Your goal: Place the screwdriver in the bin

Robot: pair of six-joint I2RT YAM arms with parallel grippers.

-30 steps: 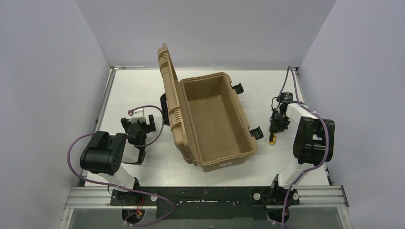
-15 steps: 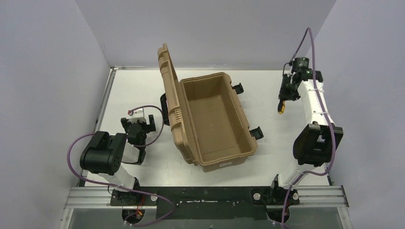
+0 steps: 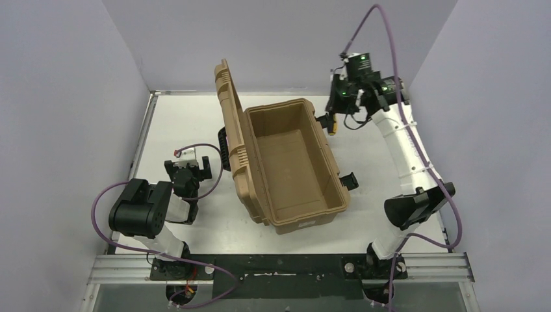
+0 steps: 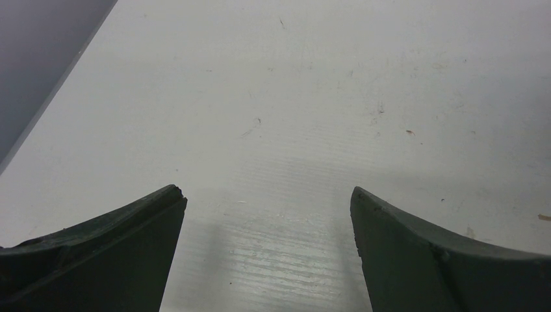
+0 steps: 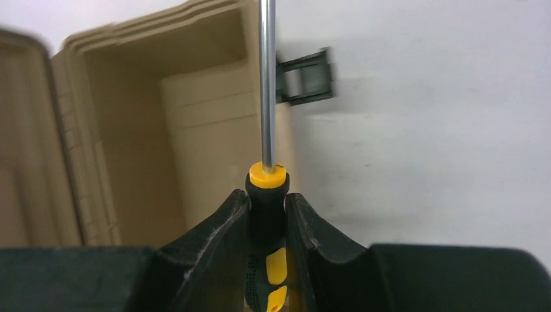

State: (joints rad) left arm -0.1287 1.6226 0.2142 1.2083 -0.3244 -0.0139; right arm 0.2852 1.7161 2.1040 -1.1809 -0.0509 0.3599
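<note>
On the white table (image 3: 182, 117) the tan bin (image 3: 310, 219) sits just where it was, lid (image 3: 227, 123) standing open. Over a second the right arm (image 3: 406, 153) has swung a long way, from low beside the near latch (image 3: 349, 181) up and across to the bin's far right corner. Left gripper (image 4: 268, 195) hasn't budged, fingers spread wide over bare table. Right gripper (image 5: 267, 198) is clamped on the screwdriver (image 5: 266, 97) by its black handle, shaft pointing out along the bin's rim beside the far latch (image 5: 305, 77).

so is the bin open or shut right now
Open: the bin has its lid standing raised, and the top view shows its tan interior.
</note>
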